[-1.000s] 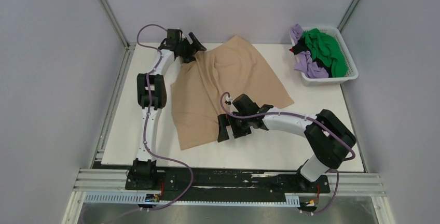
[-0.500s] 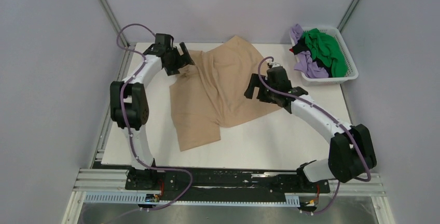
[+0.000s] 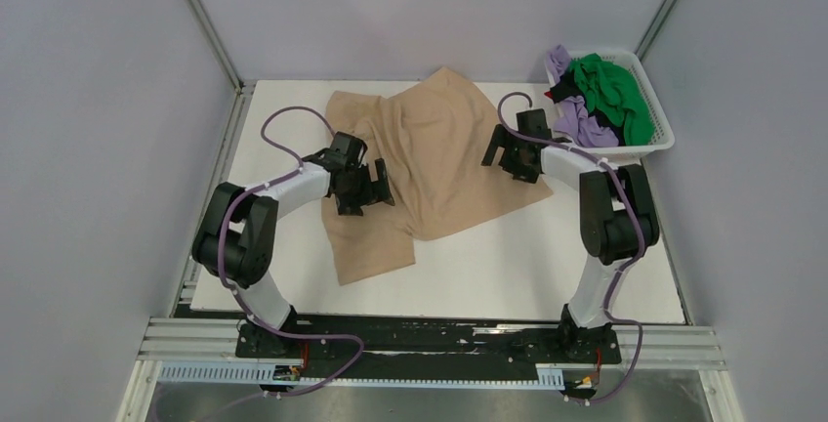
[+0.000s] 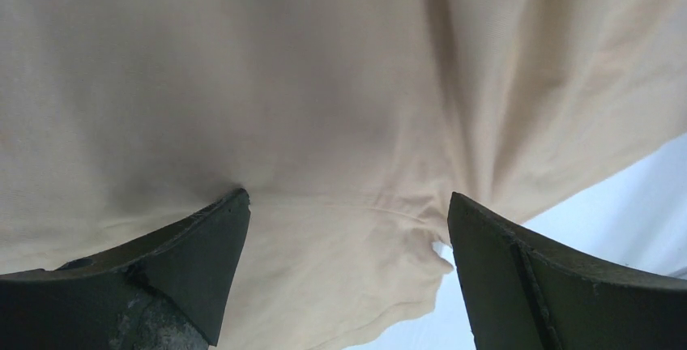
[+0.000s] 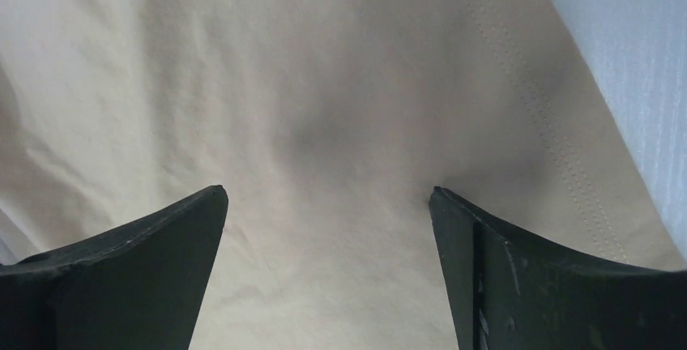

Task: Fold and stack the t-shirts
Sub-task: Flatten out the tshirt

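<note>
A tan t-shirt (image 3: 434, 163) lies rumpled and partly folded over itself on the white table (image 3: 547, 256). My left gripper (image 3: 363, 189) is open, low over the shirt's left part; its wrist view shows tan cloth (image 4: 340, 123) and a hem edge between the fingers (image 4: 202, 261). My right gripper (image 3: 512, 160) is open over the shirt's right edge; its wrist view shows tan cloth (image 5: 324, 123) with a stitched hem. Green (image 3: 610, 90), lilac (image 3: 578, 119) and black (image 3: 603, 135) shirts lie in the basket.
The white lattice basket (image 3: 662, 139) stands at the table's back right corner. Grey walls with metal posts close the table on three sides. Bare white table shows in front of the tan shirt and to its right.
My left gripper moved from the shirt's back left corner toward me to the shirt's left middle. My right gripper moved from the front middle to the shirt's right edge near the basket. The shirt's front right part lies about as it did before.
</note>
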`<control>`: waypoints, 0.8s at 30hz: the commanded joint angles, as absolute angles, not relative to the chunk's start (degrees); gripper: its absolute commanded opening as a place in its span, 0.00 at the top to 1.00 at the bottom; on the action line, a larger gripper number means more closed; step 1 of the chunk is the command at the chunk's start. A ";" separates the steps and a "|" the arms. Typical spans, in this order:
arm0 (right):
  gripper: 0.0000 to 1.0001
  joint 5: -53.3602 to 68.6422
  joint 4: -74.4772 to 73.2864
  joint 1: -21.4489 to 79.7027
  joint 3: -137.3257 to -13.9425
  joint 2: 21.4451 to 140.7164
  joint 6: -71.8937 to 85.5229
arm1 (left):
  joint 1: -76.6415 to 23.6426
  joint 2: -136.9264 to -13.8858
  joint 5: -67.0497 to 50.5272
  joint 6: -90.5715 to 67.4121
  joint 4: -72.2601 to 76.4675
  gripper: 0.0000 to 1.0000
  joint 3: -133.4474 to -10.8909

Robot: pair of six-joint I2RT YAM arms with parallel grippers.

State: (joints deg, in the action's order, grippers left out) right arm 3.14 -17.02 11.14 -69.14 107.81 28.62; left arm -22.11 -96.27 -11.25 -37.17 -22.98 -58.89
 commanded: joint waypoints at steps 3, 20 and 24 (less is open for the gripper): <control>0.00 5.01 -16.78 11.51 -60.16 101.62 33.17 | -20.54 -100.34 -3.91 -37.71 -22.37 0.00 -60.63; 0.00 -5.22 -23.32 17.66 -41.29 64.51 44.83 | -15.64 -94.13 -2.96 -34.50 -28.88 0.00 -64.16; 0.00 -10.48 -23.68 17.59 -42.88 58.65 42.93 | -15.64 -82.83 2.81 -37.79 -33.72 0.00 -57.05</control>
